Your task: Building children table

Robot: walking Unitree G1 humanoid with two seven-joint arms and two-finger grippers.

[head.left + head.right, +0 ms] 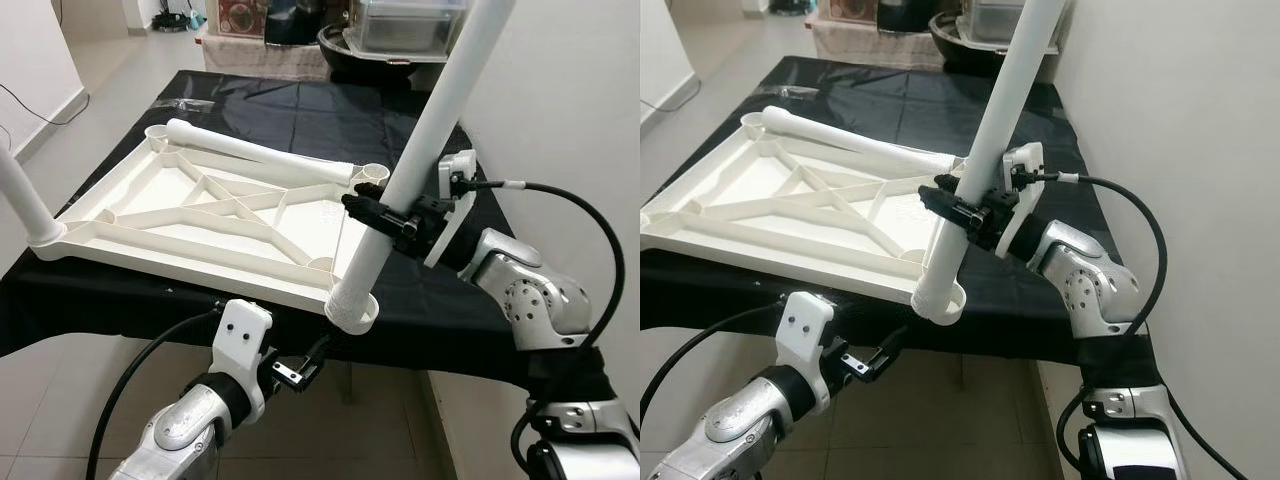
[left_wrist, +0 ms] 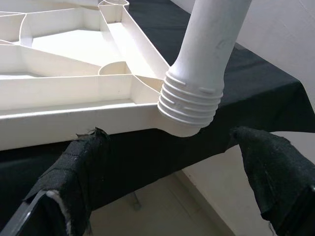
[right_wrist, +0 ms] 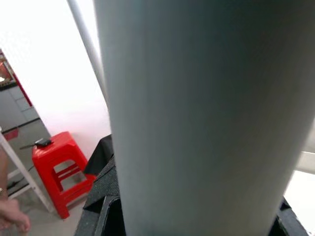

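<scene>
A white plastic tabletop (image 1: 200, 215) is laid upside down on a worktop (image 1: 300, 110) draped in black cloth, with its ribbed underside turned up. At the near right corner of the tabletop, a white table leg (image 1: 420, 150) is stood in the corner socket (image 1: 352, 308); it is tilted, with its top leaning away to the right. In the left wrist view, the threaded end of the leg (image 2: 189, 105) is seen sitting at the mouth of the socket with its threads exposed.

The right end effector (image 1: 375, 213) is pinched around this leg partway up its length, its black fingers pressed against both sides of the tube. The left end effector (image 1: 300, 365) is held below the front edge of the worktop, just beneath the socket corner; its fingers (image 2: 74, 172) are spread apart with nothing between them.

A second leg (image 1: 260, 152) is laid flat across the far part of the tabletop, its end beside the far right corner socket (image 1: 372, 172). A third leg (image 1: 22, 200) is stood upright in the near left corner.

Beyond the worktop, a dark bowl and a clear container (image 1: 400, 25) are seen against the wall. In the right wrist view, a red stool (image 3: 56, 167) is seen on the floor.
</scene>
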